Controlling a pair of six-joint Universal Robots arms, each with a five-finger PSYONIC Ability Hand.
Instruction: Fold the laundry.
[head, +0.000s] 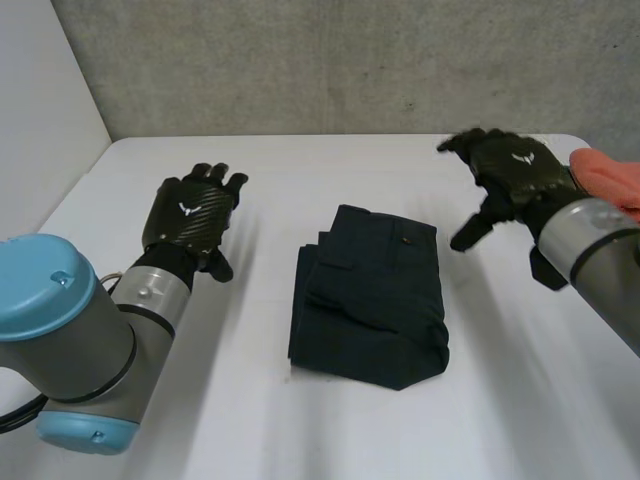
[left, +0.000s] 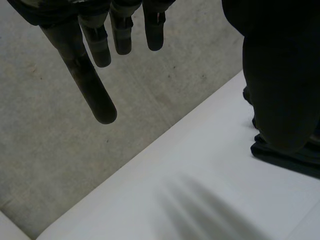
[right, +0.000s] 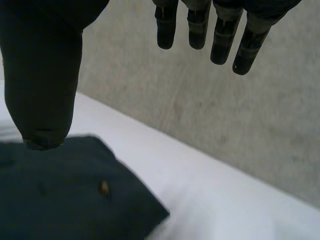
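Observation:
A dark navy garment (head: 370, 298) lies folded into a compact rectangle in the middle of the white table (head: 250, 420). My left hand (head: 190, 218) hovers to its left, well apart from it, fingers (left: 95, 92) straight and holding nothing. My right hand (head: 505, 175) hangs above the table beside the garment's far right corner, fingers (right: 220, 35) spread and empty. In the right wrist view the garment's corner (right: 75, 200) with a small button lies below the thumb. An edge of the dark garment (left: 287, 155) sits beyond the thumb in the left wrist view.
A salmon-pink cloth (head: 610, 180) lies at the table's right edge behind my right forearm. A grey wall (head: 350, 60) runs along the table's far edge.

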